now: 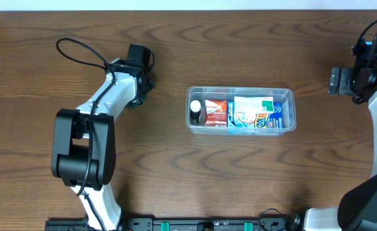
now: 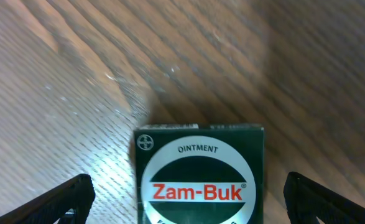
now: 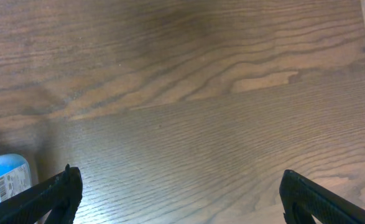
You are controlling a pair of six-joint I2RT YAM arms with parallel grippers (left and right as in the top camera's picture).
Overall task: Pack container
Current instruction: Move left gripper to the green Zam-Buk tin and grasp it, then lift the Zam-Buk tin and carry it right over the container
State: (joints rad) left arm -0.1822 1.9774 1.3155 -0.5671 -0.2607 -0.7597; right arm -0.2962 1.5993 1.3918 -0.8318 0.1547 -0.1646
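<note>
One container [image 1: 289, 102] lies between left claw [image 1: 142, 77] and right claw [image 1: 337, 81].

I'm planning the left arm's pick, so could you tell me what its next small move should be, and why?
Probably lower slightly and close the left gripper on the Zam-Buk box: its open fingers sit either side of the box, which lies on the table, not yet in the container.

Clear rectangular container [image 1: 289, 96], rounded corners, upright, open-topped; seemingly nearly full of small packages [image 1: 252, 113].
</note>
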